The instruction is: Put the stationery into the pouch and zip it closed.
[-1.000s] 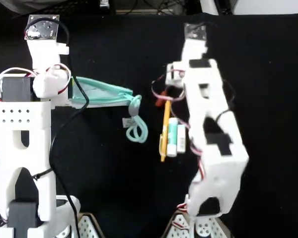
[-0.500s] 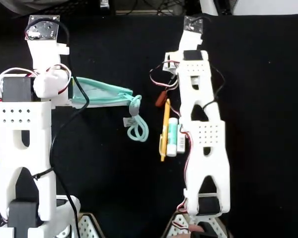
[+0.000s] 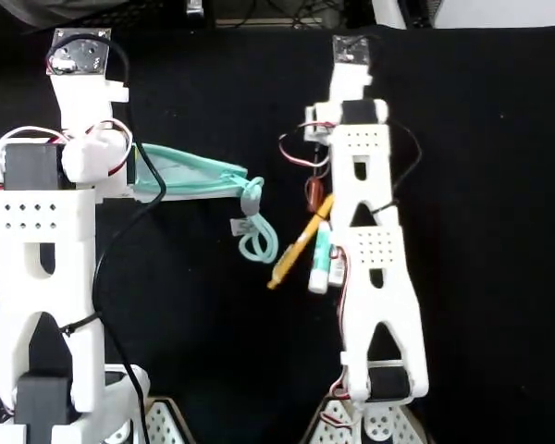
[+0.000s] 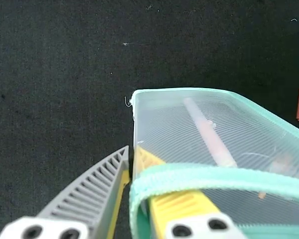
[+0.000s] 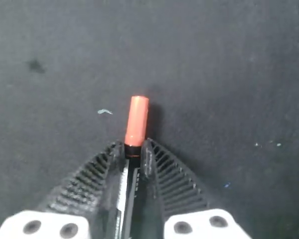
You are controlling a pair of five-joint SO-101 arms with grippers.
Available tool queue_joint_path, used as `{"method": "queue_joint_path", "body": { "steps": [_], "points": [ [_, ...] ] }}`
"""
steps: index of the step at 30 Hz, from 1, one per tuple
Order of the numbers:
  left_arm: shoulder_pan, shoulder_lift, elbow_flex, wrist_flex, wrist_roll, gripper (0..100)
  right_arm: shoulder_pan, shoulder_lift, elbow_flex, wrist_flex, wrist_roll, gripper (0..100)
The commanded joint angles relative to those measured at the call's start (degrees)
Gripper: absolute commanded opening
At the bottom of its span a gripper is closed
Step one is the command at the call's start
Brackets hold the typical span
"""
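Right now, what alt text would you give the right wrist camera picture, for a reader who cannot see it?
The right gripper is shut on a pen whose orange-red cap sticks out past its ribbed black fingers. Behind it is the black table.

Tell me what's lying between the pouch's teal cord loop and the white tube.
The yellow pen lies slanted between the teal cord loop and the white tube, as the high view shows.

No text, numbers, signs legible; marks on white-teal stick (image 3: 320, 259) too small to read.
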State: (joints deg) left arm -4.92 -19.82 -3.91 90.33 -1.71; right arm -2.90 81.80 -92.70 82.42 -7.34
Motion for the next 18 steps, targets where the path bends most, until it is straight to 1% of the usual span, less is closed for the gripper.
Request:
{"method": "queue_joint_path", "body": {
  "steps": [1,9,13,18],
  "points": [
    [0.4,-0.6,0.2,0.3,0.1,3,-0.4,-6.8,-3.0,1.5,0.7,1.1],
    [0.4,-0.6,0.2,0.3,0.1,3,-1.1,-14.9,-3.0,9.4,0.7,1.1],
    [0.4,-0.6,0.2,0.3,0.1,3,-1.1,-21.1,-3.0,12.1,0.7,1.1],
    [0.4,-0.6,0.2,0.3,0.1,3,-2.1,-30.3,-3.0,18.1,0.7,1.1]
  ]
}}
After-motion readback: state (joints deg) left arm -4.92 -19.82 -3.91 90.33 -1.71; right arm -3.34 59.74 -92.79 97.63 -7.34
